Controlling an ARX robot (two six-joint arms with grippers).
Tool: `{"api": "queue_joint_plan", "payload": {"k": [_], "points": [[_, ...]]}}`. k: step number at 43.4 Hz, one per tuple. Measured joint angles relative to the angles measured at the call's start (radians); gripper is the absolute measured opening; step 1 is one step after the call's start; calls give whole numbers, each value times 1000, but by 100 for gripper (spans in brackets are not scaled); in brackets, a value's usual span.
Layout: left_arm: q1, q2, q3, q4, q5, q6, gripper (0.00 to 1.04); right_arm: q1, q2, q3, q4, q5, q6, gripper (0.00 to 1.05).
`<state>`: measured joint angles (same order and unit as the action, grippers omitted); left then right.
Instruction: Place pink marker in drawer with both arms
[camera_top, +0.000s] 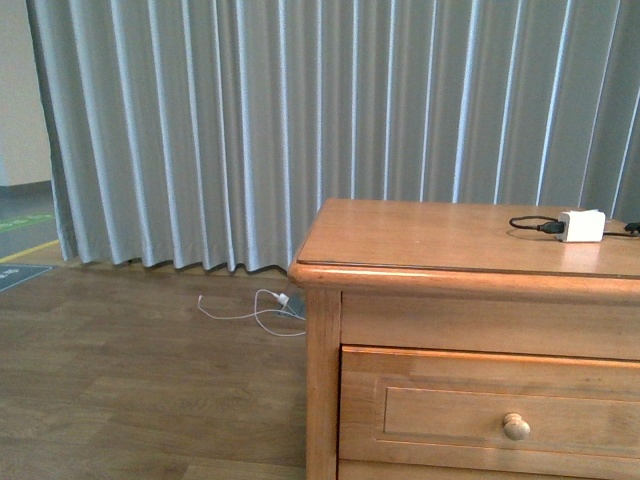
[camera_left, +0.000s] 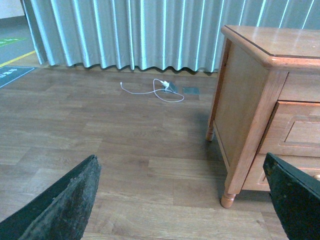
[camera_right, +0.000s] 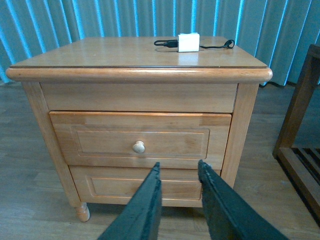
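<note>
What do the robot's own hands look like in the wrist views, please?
Only the fingers show: the left hand has broad, dark, rough-surfaced, wedge-shaped fingers; the right hand has similar rough-surfaced, dark tapered fingers. No cables or markings are visible.

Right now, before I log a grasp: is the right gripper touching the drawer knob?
Apart. The right wrist view shows the right gripper short of the knob, with bare drawer front between them.

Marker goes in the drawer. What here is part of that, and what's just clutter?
For the job:
- drawer, shut, with its knob
- left tool, open
- right tool, slightly open
- pink marker: not in view

Lying about:
- white charger block with its black cable on the cabinet top
- white cable on the floor
- lower drawer
</note>
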<state>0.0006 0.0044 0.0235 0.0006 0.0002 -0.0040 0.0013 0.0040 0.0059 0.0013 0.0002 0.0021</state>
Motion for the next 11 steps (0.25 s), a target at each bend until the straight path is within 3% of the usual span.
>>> {"api": "queue_joint_plan", "payload": {"k": [5, 11], "points": [[0, 0, 0, 0, 0, 0, 99, 0, 0, 0, 0, 0, 0, 46], [0, 0, 0, 0, 0, 0, 99, 0, 0, 0, 0, 0, 0, 76]]}}
